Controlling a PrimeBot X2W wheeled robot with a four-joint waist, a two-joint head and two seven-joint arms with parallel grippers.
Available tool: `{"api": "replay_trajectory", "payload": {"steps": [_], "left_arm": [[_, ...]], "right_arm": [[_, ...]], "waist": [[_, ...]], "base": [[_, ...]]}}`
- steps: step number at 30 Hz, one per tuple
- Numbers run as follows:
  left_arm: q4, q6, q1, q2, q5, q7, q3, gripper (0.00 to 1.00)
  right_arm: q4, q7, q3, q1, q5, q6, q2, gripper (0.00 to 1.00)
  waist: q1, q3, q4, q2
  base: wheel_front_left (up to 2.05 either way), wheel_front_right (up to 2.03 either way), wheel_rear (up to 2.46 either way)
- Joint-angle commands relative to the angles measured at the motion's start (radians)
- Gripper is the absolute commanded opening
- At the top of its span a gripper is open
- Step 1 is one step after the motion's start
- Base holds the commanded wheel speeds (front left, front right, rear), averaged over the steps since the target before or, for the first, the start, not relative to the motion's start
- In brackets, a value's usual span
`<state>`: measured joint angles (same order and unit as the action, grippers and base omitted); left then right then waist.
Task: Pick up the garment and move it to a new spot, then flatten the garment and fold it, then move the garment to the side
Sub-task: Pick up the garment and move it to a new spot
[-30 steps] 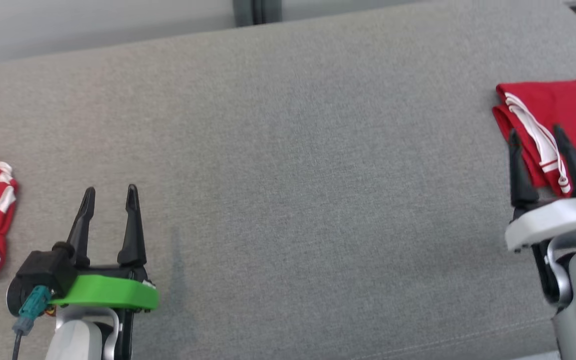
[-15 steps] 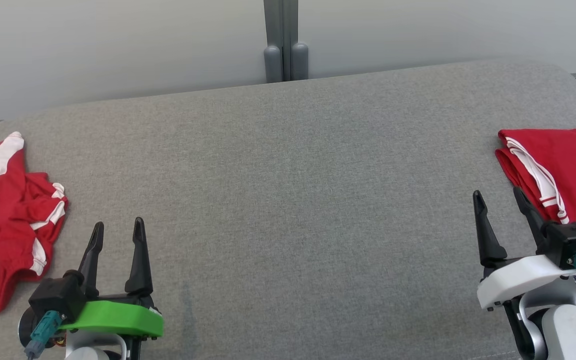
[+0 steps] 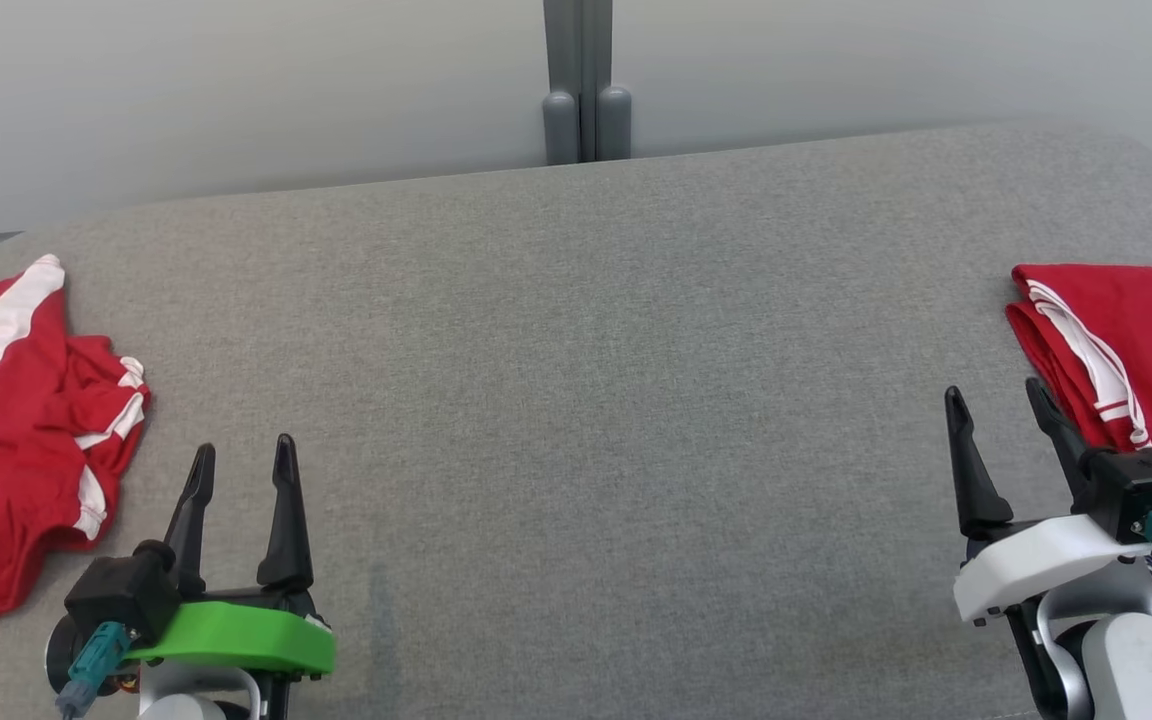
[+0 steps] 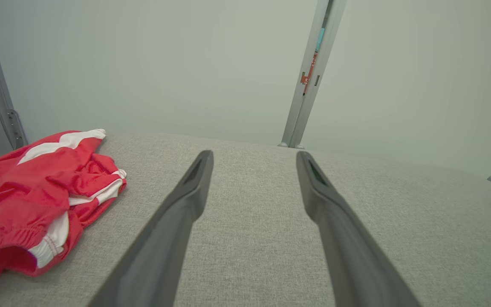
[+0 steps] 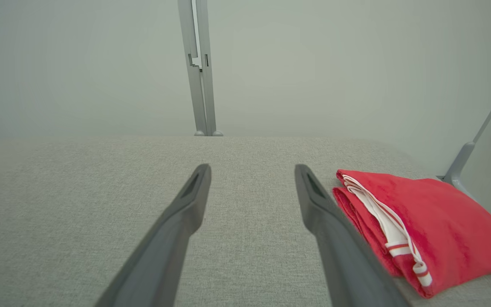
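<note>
Grey upholstered bench (image 3: 576, 400) carrying two garments. A crumpled red-and-white garment (image 3: 16, 430) lies beyond the outer finger of the left gripper (image 3: 244, 447). A folded red garment (image 3: 1126, 350) lies just outside the right gripper (image 3: 994, 390). Both pairs of fingers stand apart, holding nothing. Step judged: pick-up not yet begun. Next, the left gripper must reach leftward and pinch a raised fold.

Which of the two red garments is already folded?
The folded red garment lies at the right, beside the right gripper, flat in a neat stack. The crumpled red garment near the left gripper is a loose heap.
</note>
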<state>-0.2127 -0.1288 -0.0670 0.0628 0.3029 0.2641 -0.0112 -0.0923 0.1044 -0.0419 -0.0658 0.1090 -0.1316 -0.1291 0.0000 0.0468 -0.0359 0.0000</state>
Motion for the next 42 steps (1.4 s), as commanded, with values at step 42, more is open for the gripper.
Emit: {"api": "replay_trajectory", "payload": {"steps": [42], "left_arm": [[0.009,-0.003,0.046,-0.005,-0.022,0.0,0.048,1.0]], "right_arm": [[-0.087,0.009,0.043,-0.021,0.018,0.002,0.031,1.0]], "waist": [[0.0,0.018,0.511,0.0]], "base": [[0.0,0.0,0.0]]}}
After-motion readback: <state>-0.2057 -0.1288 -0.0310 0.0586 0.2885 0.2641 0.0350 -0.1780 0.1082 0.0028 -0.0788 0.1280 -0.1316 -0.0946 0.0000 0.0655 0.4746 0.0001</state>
